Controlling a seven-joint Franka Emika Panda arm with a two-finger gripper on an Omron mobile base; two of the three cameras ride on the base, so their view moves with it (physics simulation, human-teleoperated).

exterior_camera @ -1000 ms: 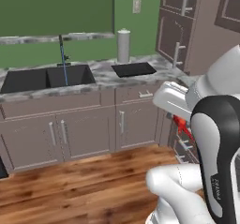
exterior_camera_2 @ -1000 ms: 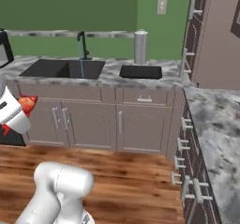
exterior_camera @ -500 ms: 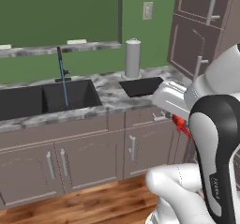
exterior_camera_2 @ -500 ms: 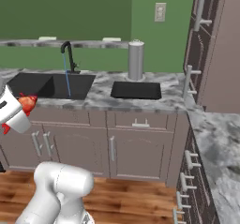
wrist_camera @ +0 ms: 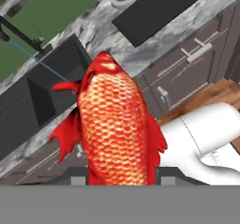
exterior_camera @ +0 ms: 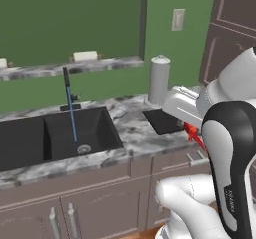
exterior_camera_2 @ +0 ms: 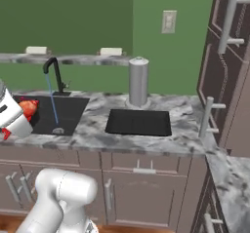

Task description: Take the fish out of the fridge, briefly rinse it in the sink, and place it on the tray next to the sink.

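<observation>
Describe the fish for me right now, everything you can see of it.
The fish is red-orange with a scaly, glossy body and darker red fins flaring at both sides. In the hand view it rises lengthwise from between the fingers, which are shut on its lower end. It hangs in the air in front of the lower cabinets, short of the sink, where water is running, touching nothing but the gripper.

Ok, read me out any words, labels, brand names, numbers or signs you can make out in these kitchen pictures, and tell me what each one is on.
There is one mark, and it cannot be read.
Small light lettering on the robot arm's dark forearm cover in the left base view: too small and blurred to read.
No print on the fish, the grey canister, the tray, the sink or the wall plate.
</observation>
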